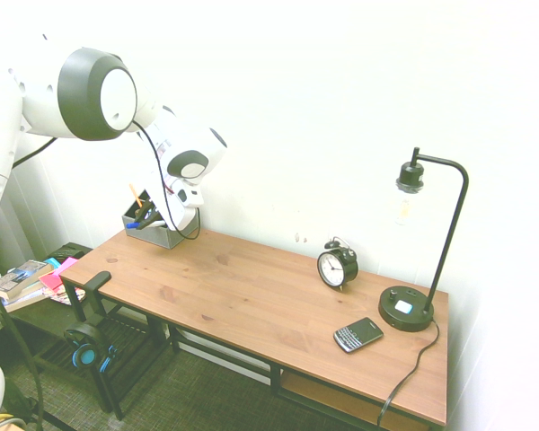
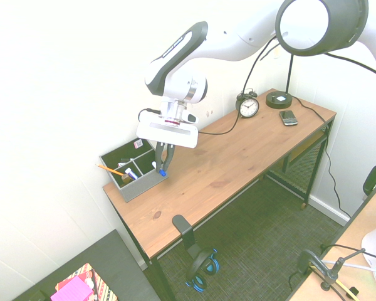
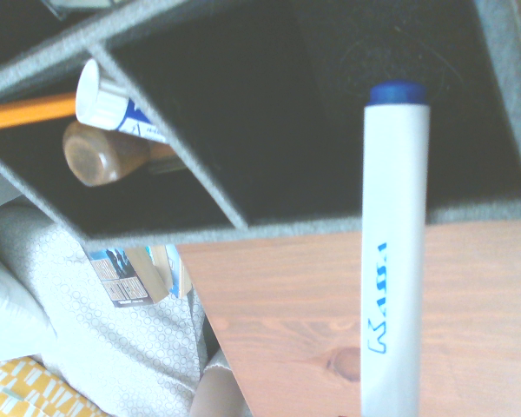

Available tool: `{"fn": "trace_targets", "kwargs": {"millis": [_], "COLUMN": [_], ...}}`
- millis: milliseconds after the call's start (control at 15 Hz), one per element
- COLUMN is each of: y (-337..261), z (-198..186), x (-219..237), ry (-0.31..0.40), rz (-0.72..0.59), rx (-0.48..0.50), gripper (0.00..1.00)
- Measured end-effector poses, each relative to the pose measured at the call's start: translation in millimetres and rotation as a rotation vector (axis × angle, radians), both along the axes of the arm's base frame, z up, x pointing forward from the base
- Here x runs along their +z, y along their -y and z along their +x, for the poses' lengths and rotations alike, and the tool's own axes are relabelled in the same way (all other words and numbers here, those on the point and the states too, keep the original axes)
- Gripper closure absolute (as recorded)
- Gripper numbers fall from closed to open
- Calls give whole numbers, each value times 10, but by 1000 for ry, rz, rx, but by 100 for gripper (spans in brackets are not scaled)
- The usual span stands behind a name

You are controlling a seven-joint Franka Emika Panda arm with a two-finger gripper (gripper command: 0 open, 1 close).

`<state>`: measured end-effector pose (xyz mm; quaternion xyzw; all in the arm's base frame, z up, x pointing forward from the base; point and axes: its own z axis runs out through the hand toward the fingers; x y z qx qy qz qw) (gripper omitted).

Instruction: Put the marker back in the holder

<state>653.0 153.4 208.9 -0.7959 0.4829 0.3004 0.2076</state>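
The gripper (image 2: 161, 164) clasps the white-barrelled, blue-capped marker (image 3: 394, 252), its tip over the grey box-shaped holder (image 2: 133, 182) on the wooden worktop (image 2: 232, 157).

White glossy arm (image 2: 238, 39) w/ dark grey joint caps, black cable along it, dark fingers (image 2: 160, 158).

You see a long wooden desk (image 2: 238, 157) on a black metal frame. At one end the grey holder (image 2: 135, 177) stands on it against the wall. At the opposite end stand a black alarm clock (image 1: 337, 265) and a black desk lamp (image 1: 419, 247), with a mobile phone (image 1: 357, 335) lying flat near the lamp base.
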Motion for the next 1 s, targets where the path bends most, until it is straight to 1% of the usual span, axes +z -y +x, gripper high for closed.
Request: {"fn": "trace_targets", "kwargs": {"millis": [467,667,1000], "y": [43,118,228], "z": [190,231,295], "x": [87,27,-77], "ry": [35,19,-18], "rz": [30,47,111], "rx": [-25,-39,-97], "gripper": [100,100,100]}}
